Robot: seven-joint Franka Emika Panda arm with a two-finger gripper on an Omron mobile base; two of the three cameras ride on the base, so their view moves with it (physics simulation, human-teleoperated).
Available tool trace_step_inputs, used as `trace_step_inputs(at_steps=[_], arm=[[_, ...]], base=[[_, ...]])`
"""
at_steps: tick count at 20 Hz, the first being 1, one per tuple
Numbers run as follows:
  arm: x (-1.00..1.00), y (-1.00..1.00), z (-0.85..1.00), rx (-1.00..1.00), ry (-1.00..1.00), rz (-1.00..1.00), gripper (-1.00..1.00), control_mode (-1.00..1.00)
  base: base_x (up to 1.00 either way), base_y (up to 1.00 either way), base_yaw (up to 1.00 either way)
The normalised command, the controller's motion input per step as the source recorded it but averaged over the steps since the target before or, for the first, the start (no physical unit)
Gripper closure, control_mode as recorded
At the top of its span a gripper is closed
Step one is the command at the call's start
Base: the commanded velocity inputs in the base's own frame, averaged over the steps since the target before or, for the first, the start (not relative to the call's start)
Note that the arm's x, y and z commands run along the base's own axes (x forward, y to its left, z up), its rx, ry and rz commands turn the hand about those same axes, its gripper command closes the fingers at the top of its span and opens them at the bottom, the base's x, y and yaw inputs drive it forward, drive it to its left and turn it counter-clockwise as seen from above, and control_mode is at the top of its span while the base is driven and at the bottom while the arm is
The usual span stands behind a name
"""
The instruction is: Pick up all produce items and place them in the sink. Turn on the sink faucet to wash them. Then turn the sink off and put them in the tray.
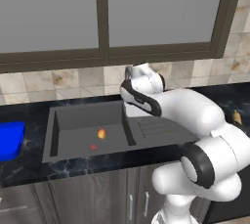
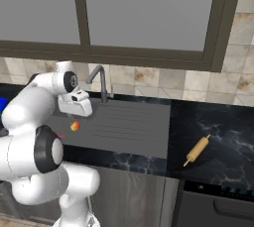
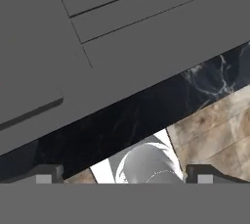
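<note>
fruit in sink basin, gripper in the air over sink

fruit [image 1: 101,133], small yellow-orange w/ reddish blush, lies on floor of sink [image 1: 73,120] basin, toward its right half, apart from walls. a small red bit [image 1: 93,147] lies near it on basin floor, closer to front edge. same fruit seen in right base view at [image 2: 75,126], just below the robot's hand.

faucet [image 2: 100,82] stands upright at back rim of sink, spout bent over toward basin. gripper [image 3: 124,174] hangs high above sink; in hand view its two fingertips [image 3: 45,174] stand wide apart w/ the robot's own white and grey base far below between them, nothing pinched. ribbed drainboard [image 3: 146,3] fills upper part of hand view, dark marbled counter [image 3: 127,120] strip below it.

blue tray [image 1: 10,140] on counter, left of sink, well apart from fruit. tan rolling pin [image 2: 197,150] lies on counter right of drainboard.
</note>
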Motion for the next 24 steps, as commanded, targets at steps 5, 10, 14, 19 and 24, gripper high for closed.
trace_step_inputs(at_steps=[5, 10, 14, 19, 24], arm=[[-0.05, -0.54, 0.21, 0.0, -0.06, 0.03, -1.0, -1.0], [0.02, -0.4, 0.18, 0.02, -0.15, 0.15, -1.0, -1.0], [0.09, -0.25, 0.17, 0.04, -0.22, 0.24, -1.0, -1.0], [0.09, -0.22, 0.06, 0.06, -0.25, 0.28, -1.0, -1.0], [0.15, -0.15, -0.02, 0.1, -0.26, 0.31, -1.0, -1.0]], base=[[0.0, 0.0, 0.0], [0.0, 0.0, 0.0], [0.0, 0.0, 0.0], [0.0, 0.0, 0.0], [0.0, 0.0, 0.0]])
